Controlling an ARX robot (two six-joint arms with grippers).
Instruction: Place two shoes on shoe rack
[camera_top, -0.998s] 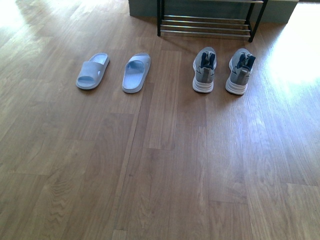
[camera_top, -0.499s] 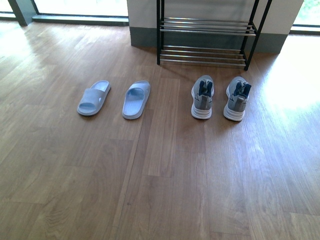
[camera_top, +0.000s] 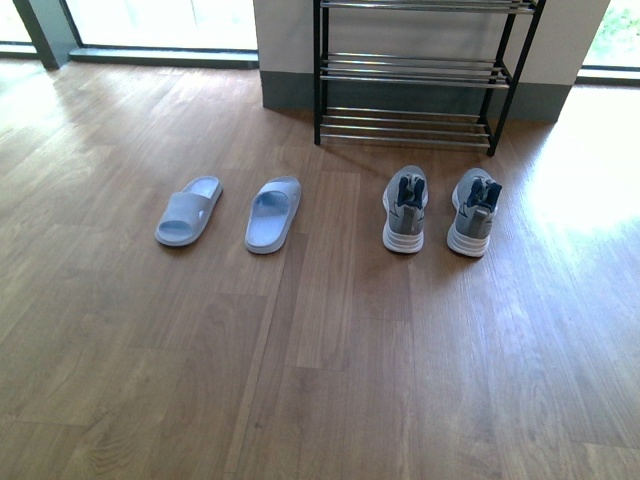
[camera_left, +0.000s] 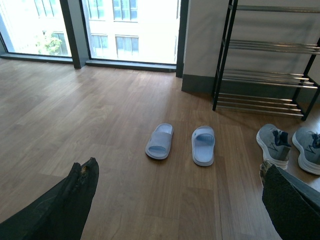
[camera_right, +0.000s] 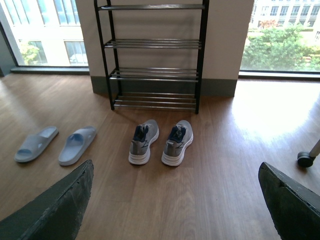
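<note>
1. Standing here, I see all four shoes on the wood floor (camera_top: 320, 380), none on the shoe rack (camera_top: 408, 68) yet. The pale blue slides (camera_top: 272, 214) lie to the left. The grey sneakers (camera_top: 405, 212) sit to the right, just in front of the rack.
2. The left gripper (camera_left: 176, 165) and right gripper (camera_right: 175, 166) both hang with jaws spread wide, holding nothing, well short of the shoes.
3. The sneakers stand close together, so a jaw coming down on one may shove its neighbour.
4. The slides look low and soft; a pinch on the strap could fold and slip.
5. The shelves are thin rods, and a tilted shoe could tip off the front.
6. The lower tiers look cramped; a gripper might strike the shelf above.
</note>
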